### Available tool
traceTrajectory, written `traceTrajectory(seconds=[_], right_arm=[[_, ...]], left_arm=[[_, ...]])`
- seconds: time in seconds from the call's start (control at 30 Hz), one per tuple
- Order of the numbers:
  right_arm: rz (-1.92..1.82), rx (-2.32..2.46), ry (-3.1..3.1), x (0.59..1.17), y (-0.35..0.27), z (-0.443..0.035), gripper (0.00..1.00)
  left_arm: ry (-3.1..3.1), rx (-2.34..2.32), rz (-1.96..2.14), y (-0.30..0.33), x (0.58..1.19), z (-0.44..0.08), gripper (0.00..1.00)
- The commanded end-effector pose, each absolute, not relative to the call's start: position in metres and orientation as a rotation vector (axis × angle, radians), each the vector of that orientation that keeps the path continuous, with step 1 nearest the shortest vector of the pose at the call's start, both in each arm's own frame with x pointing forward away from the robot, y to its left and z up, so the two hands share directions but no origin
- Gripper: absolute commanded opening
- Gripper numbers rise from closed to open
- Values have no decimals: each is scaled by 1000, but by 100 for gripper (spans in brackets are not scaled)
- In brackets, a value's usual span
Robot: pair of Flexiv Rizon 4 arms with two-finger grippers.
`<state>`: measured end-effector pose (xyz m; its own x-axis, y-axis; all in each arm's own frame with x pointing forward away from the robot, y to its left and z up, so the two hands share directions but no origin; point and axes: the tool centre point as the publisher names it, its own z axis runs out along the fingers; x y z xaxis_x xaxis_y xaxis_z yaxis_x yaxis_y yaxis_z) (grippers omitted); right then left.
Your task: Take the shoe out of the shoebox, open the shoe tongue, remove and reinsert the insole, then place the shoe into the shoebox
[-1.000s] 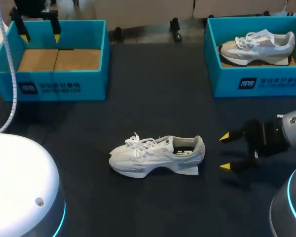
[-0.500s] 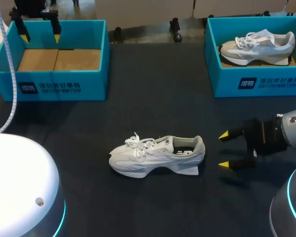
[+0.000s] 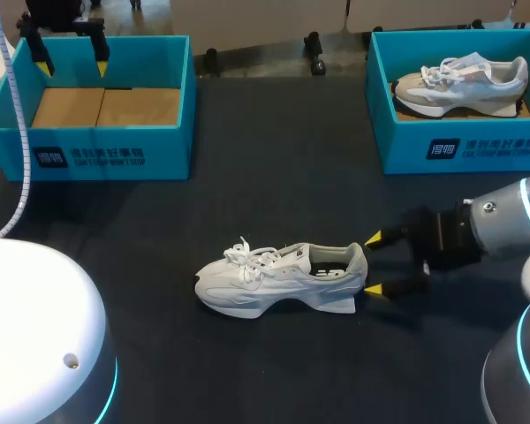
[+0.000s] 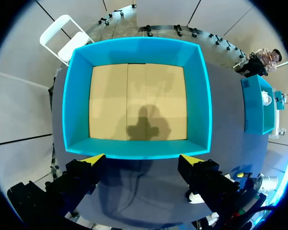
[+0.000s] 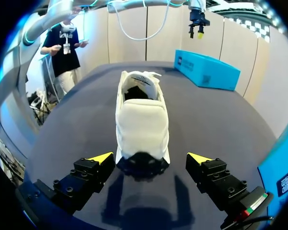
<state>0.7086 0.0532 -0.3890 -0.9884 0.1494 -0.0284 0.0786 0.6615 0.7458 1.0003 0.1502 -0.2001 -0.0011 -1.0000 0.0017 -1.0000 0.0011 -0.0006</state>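
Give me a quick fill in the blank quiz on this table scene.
The white shoe on the table points its ____ toward the right gripper. That gripper's fingers are ____. The second shoe lies in the shoebox on the table's ____ side.
Missing: heel; open; right.

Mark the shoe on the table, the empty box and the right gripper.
shoe point(image 3: 274, 276): head view, on its side panel, mid-length.
empty box point(image 3: 159, 152): head view, on its front wall.
right gripper point(image 3: 373, 263): head view, midway between its yellow tips, just behind the heel.
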Motion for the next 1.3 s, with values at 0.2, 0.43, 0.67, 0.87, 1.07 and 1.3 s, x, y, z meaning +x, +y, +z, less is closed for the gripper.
traceTrajectory(seconds=[0.2, 0.43, 0.67, 0.87, 1.07, 1.3], right_arm=[[1261, 196, 2783, 707, 72, -398, 100], [1287, 199, 2780, 704, 78, -401, 100], [1307, 177, 2787, 708, 87, -406, 100], [1312, 152, 2792, 713, 95, -410, 100], [1329, 133, 2793, 714, 99, -416, 100], [1355, 131, 2791, 709, 105, -422, 100]], left_arm=[[-2222, 2220, 2, 150, 1000, -200, 100], [-2222, 2220, 2, 150, 1000, -200, 100], [-2222, 2220, 2, 150, 1000, -200, 100], [-2222, 2220, 2, 150, 1000, -200, 100], [-2222, 2220, 2, 150, 1000, -200, 100], [-2222, 2220, 2, 150, 1000, -200, 100]])
